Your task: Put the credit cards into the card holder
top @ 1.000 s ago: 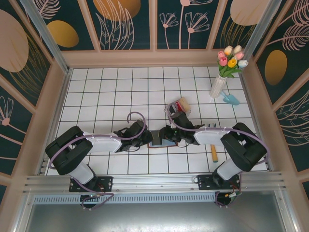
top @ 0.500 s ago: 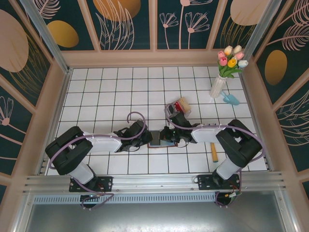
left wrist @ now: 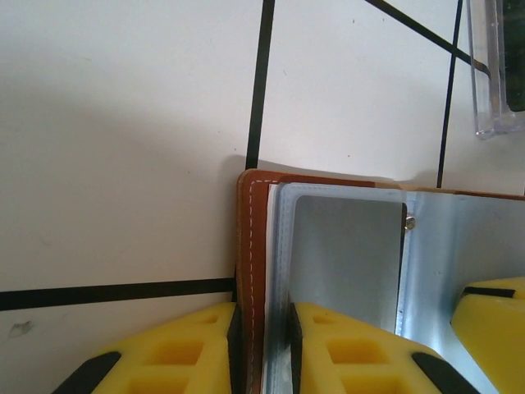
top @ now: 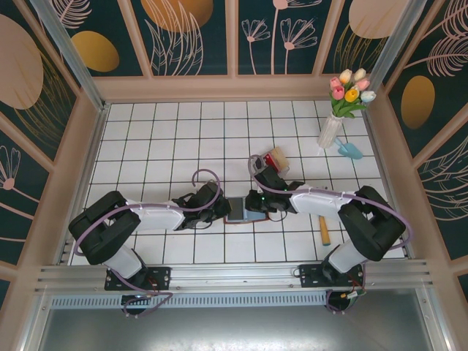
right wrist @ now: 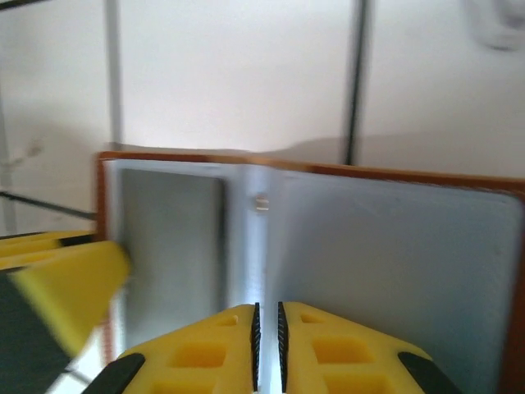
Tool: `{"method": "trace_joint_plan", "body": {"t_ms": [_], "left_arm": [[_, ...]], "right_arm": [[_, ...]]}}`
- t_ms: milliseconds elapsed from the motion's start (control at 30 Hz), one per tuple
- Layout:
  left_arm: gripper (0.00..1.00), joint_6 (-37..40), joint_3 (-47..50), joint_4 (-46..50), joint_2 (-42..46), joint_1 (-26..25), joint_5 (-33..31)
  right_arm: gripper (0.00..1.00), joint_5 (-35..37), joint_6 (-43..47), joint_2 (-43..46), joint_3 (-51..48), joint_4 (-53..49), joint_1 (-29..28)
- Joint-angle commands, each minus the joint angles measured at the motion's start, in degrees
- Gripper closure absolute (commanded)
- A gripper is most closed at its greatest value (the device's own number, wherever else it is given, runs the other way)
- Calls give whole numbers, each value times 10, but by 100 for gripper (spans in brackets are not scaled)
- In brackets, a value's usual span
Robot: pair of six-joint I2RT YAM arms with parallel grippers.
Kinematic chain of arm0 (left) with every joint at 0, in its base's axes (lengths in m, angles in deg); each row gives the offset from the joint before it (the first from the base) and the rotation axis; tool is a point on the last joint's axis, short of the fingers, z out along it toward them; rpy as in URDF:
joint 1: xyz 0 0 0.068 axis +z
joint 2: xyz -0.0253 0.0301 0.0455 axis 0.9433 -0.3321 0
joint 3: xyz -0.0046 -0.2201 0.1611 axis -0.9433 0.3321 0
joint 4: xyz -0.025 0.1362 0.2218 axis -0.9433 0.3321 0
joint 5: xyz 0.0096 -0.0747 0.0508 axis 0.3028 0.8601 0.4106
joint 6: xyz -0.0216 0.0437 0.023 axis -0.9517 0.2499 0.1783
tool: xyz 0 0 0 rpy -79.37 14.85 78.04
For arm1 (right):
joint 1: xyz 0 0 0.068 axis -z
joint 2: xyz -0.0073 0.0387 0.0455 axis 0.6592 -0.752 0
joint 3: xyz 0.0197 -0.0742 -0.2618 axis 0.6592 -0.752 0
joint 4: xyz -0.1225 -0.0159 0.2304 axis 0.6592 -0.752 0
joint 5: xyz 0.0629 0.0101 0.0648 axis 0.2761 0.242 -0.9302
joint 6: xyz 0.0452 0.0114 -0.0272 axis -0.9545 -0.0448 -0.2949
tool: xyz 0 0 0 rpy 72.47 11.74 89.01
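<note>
Looks like the preparing step: spreading and steadying the card holder (top: 238, 210) ahead of any card insertion. Finds it lying open on the bench (top: 168, 131), close to the middle of the near edge, between the two arms. Clamps its left cover with the left pincer (left wrist: 261, 318), fingers closed firmly on the brown edge and the clear sleeve just inside it. Sets the right pincer (right wrist: 267, 316) over the central fold, fingers part open with a small gap between; cannot tell about any thin thing caught there. Leaves the credit cards (top: 276, 158), red showing, in a clear tray (left wrist: 486, 98) farther toward the far edge and right of middle, apart from the holder.

Calls next, probably, for freeing the right pincer, fetching one card by a short edge, and sliding it flat and square into a slot, with the left grip holding the cover against skating on the smooth tiles.

Brown leather-like cover, rounded corner, pale stitching along the rim. Grey inner panels with a dull metallic sheen, small rivet at the fold. Thin, stiff, slick-looking cards. Yellow moulded fingers with recessed pockets and black pads.
</note>
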Motion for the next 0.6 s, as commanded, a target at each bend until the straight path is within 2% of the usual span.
{"method": "trace_joint_plan", "body": {"t_ms": [0, 167, 267, 333, 433, 567], "left_arm": [[76, -5, 13, 27, -23, 0, -14], [76, -7, 19, 30, -19, 0, -20], [76, -4, 20, 25, -13, 0, -18], [75, 1, 20, 18, -3, 0, -16], [72, 12, 10, 20, 16, 0, -16], [69, 24, -9, 45, 43, 0, -28]], "right_arm": [[83, 80, 11, -10, -10, -90, 8], [82, 119, 13, 8, -2, -125, 21], [81, 108, 32, 33, 20, -128, 24], [77, 106, 46, 53, 40, -129, 25], [71, 64, 78, 78, 79, -129, 33], [68, 86, 112, 92, 134, -155, 58]]}}
